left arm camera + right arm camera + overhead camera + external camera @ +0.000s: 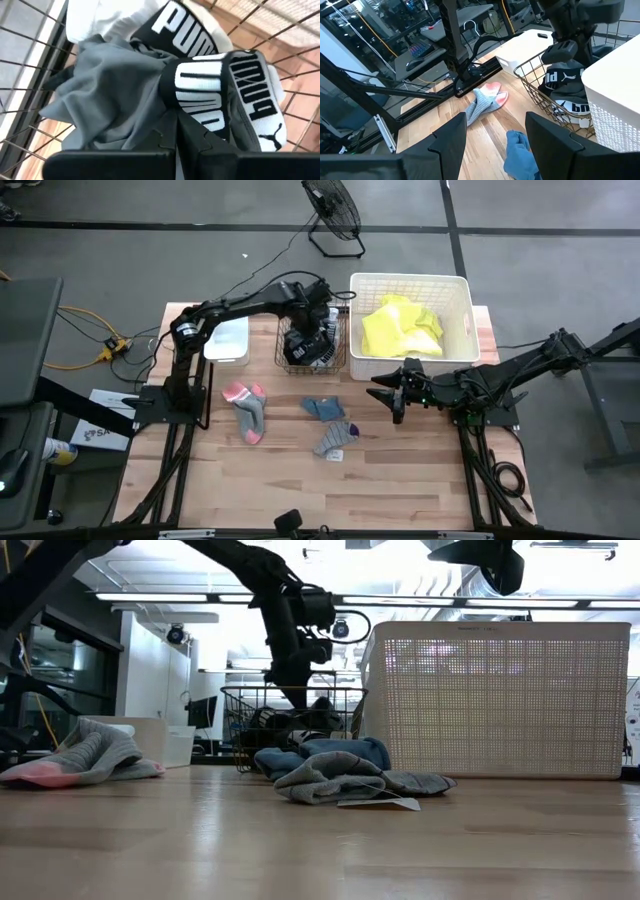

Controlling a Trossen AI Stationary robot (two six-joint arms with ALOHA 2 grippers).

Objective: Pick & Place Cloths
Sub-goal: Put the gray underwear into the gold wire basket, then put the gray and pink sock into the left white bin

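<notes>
We see the left end effector reaching down into the wire basket, closed on nothing above the black-and-white printed cloth that lies there over a grey cloth. The white tub, just beside the basket, holds the neon-yellow cloth. On the surface in front of the basket lie a pink-and-grey cloth, a blue cloth and a grey cloth with a tag. The right end effector hovers in front of the tub, fingers parted and gripping nothing.
</notes>
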